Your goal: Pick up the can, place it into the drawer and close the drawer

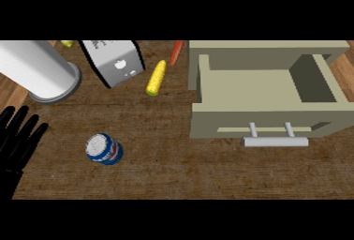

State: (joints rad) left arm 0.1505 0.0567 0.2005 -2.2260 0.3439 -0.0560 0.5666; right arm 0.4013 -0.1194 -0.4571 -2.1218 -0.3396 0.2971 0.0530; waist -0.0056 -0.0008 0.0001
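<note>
Head view, steep look down at the table.

One camera only, set high at the robot's head and facing down and forward, so the far things lie at the upper edge and the near table at the lower edge. It stands fairly near: the table fills the view. The left hand shows at the left edge, fingers up; right of the fingers lies the can, farther right the open drawer.

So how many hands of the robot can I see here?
1. Only the left hand shows, open with fingers up at the view's left edge, left of the can. The right hand is out of view.
</note>
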